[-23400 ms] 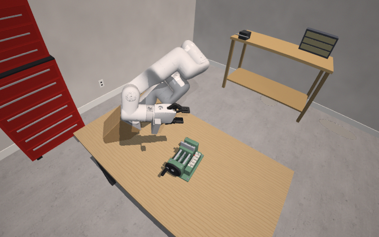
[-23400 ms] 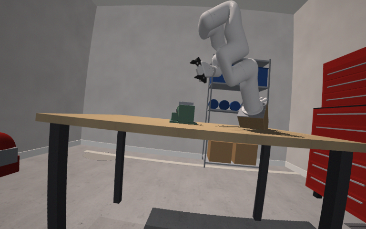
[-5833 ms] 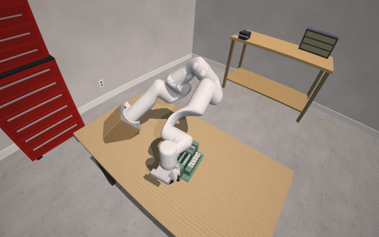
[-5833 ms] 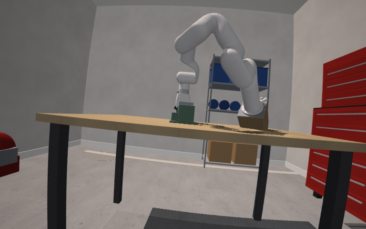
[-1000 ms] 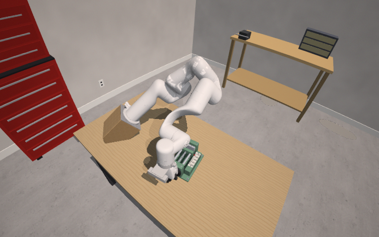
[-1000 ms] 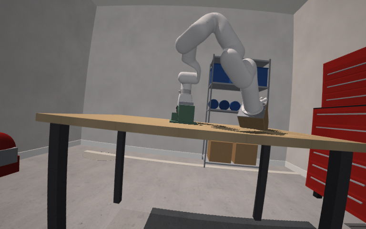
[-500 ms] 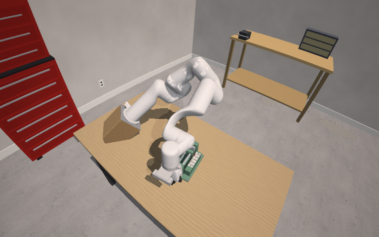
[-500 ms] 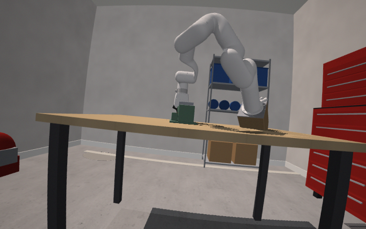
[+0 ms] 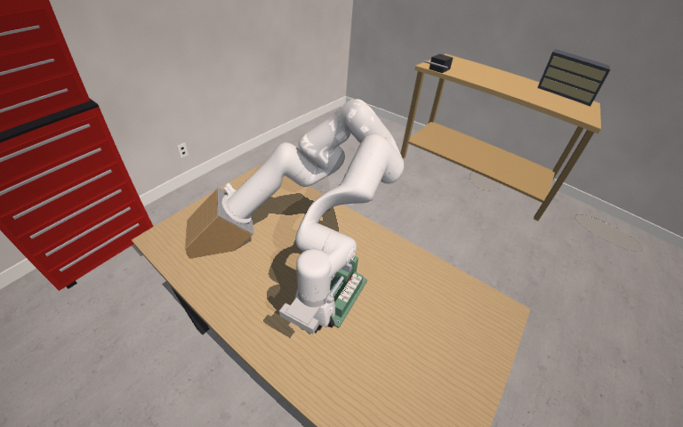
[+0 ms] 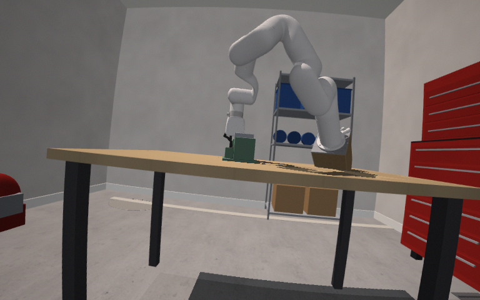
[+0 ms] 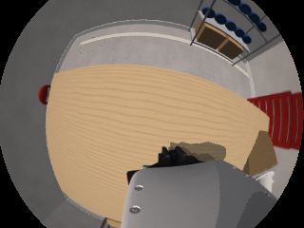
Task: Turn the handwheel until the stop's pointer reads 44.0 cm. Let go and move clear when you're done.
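The green stop fixture (image 9: 352, 294) (image 10: 244, 149) stands on the wooden table (image 9: 428, 352) (image 10: 141, 159) (image 11: 127, 108), with a white scale strip along its top. My gripper (image 10: 227, 140) (image 11: 169, 154) reaches down at the fixture's near end and is shut on the handwheel's handle. The handwheel itself is mostly hidden by my wrist in the top view and by the dark fingers in the wrist view. The pointer's reading is too small to tell.
The arm's wedge-shaped base block (image 9: 211, 226) (image 10: 332, 160) sits at the table's far corner. A red tool cabinet (image 9: 50, 150) (image 10: 449, 159) stands beside the table. A wooden shelf (image 9: 503, 85) and a metal rack (image 10: 274, 124) stand by the walls.
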You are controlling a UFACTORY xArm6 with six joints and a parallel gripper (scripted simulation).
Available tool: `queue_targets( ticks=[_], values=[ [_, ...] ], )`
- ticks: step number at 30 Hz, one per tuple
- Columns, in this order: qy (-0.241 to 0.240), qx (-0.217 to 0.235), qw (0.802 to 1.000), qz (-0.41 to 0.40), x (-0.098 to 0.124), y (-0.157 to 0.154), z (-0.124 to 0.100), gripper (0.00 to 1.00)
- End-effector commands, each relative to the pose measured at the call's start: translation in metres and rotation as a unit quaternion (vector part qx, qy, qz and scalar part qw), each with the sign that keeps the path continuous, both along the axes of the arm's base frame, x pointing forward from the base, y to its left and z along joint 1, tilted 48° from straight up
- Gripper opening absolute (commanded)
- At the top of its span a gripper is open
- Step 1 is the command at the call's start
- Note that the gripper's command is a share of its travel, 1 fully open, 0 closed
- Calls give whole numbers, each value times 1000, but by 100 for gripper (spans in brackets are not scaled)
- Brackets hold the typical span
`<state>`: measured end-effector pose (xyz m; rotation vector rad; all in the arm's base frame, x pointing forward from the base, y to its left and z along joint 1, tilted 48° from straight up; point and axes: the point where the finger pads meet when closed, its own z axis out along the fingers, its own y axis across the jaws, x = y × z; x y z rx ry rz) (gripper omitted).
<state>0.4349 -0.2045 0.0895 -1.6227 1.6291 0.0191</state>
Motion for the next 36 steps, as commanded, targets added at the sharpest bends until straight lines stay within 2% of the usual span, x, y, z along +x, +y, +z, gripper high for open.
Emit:
queue_targets(
  ticks=[1, 16, 26, 36],
  values=[
    [0, 0, 1000, -1, -6, -7, 8, 6],
    [0, 0, 1000, -1, -36, -18, 15, 6],
    [0, 0, 1000, -1, -56, -15, 4, 6],
    [0, 0, 1000, -1, -65, -7, -10, 6]
  ],
)
